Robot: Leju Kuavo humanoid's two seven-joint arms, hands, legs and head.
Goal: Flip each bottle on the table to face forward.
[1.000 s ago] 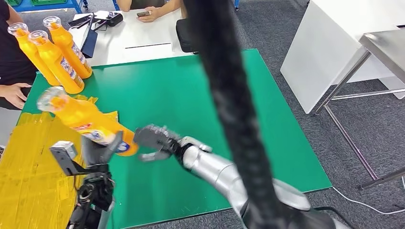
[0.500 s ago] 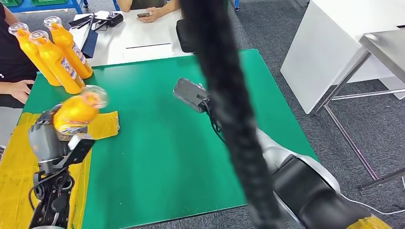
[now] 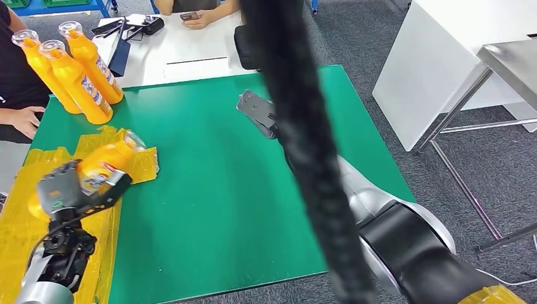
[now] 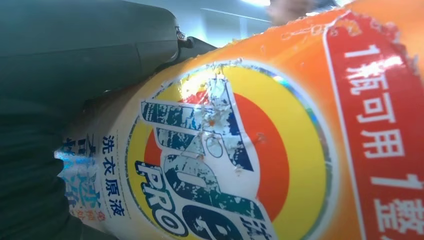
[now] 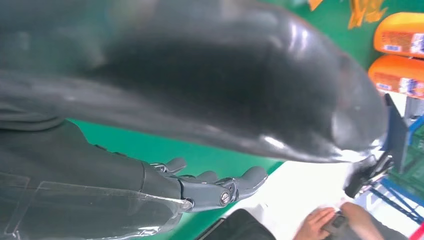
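1. Head view, nearest: the left robot hand [image 3: 60, 187] is seen at the near left of the counter [image 3: 221, 190], its fingers wrapped around an orange detergent bottle [image 3: 104, 163].
2. That held bottle is tilted, with its clear cap end pointing away from the robot and to the right, above the crumpled yellow sheeting [image 3: 38, 234] laid over the counter's left side.
3. In the left wrist view, the bottle's label [image 4: 220, 165] is seen close up: a yellow and orange roundel with worn blue lettering, and a red band with white Chinese characters beside it.
4. The right robot hand [image 5: 210, 187] is seen in the right wrist view with its fingers spread and nothing between them, held above the green surface.
5. A thick black cable [image 3: 304, 145] is seen crossing the middle of the head view.
6. Farther off, at the far left corner of the green surface, three orange bottles [image 3: 76, 69] are stood upright, close together.
7. Beyond the counter, a white table [image 3: 177, 57] is seen with dark devices on it, and a person's hand [image 3: 196, 19] holds a phone there; another person's hand [image 3: 25, 120] rests at the left edge.
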